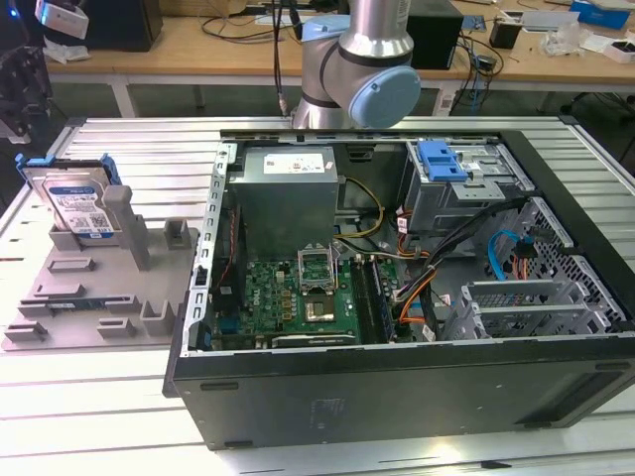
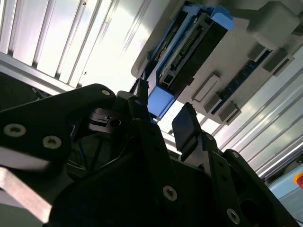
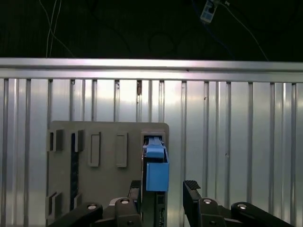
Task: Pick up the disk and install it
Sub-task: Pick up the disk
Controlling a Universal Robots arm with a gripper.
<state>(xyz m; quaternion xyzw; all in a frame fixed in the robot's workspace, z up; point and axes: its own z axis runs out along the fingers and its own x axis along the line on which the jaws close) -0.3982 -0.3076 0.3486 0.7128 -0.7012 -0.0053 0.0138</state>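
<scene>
The disk (image 1: 77,201) is a silver drive with a blue-and-white label and blue rails. It stands leaning on its edge in the grey fixture tray (image 1: 89,302) at the exterior view's left. In both wrist views my gripper (image 3: 163,191) is open, its two black fingers (image 3: 191,189) apart on either side of the disk's blue end tab (image 3: 156,170) and short of touching it. The second wrist view shows the disk's connector edge (image 2: 187,45) beyond the gripper (image 2: 163,113). The dark end of the arm (image 1: 18,89) hangs just above the disk at the exterior view's far left.
An open computer case (image 1: 397,258) lies on the ribbed metal table (image 1: 129,134), at the exterior view's right of the tray. Inside are a motherboard, cables and a drive cage with a blue latch (image 1: 443,161). The arm's base (image 1: 357,69) stands behind the case.
</scene>
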